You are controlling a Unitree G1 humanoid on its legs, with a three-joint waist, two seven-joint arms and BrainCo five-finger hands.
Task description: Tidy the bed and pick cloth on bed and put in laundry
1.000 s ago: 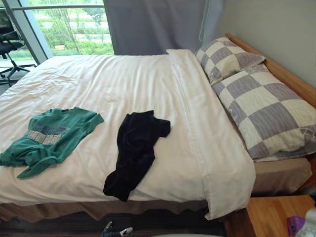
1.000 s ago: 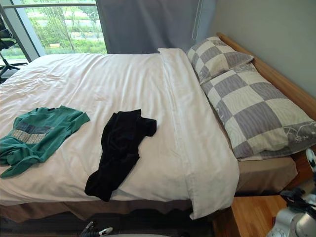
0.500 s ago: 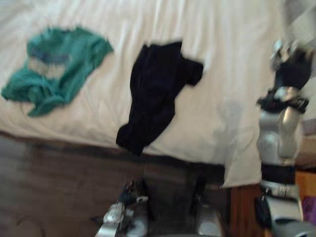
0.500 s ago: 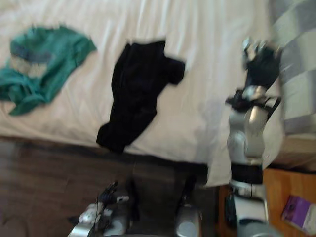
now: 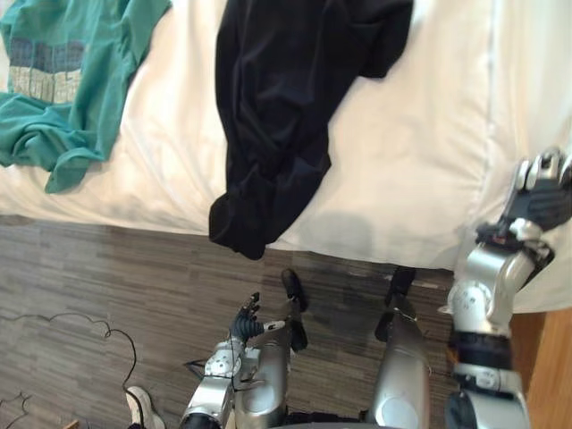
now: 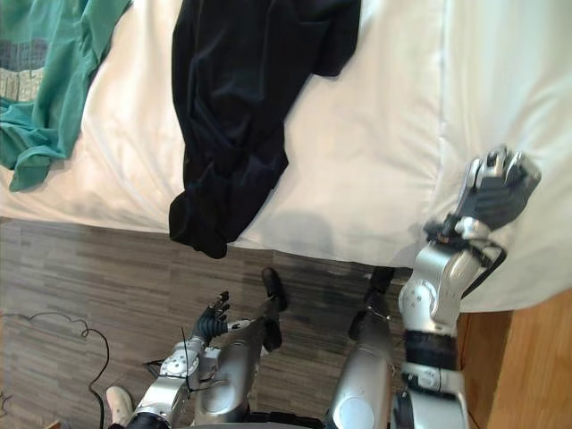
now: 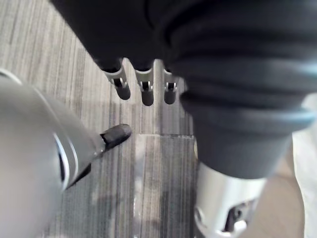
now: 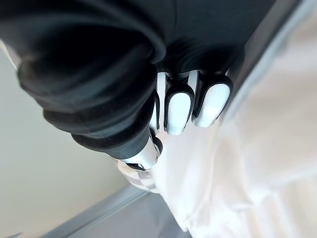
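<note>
Grey-brown wood-grain floor [image 5: 107,286] lies nearest, and the left hand [image 5: 246,322] hangs low above it beside the robot, its fingers loosely spread and holding nothing. To the right, a strip of orange-toned wood [image 6: 536,357] stands by the bed's corner. The right hand [image 6: 496,198] is raised in front of the hanging edge of the white duvet [image 5: 402,152], its fingers slack and slightly bent, empty (its wrist view shows the white bedding just past the fingertips, and I cannot tell whether they touch it). On the duvet lies a black garment [image 5: 286,98], crumpled lengthwise, with its lower end drooping over the bed's edge toward the floor. Well to its left, apart from it, a green T-shirt [image 5: 80,54] with a pale printed panel lies bunched on the duvet near the same edge.
</note>
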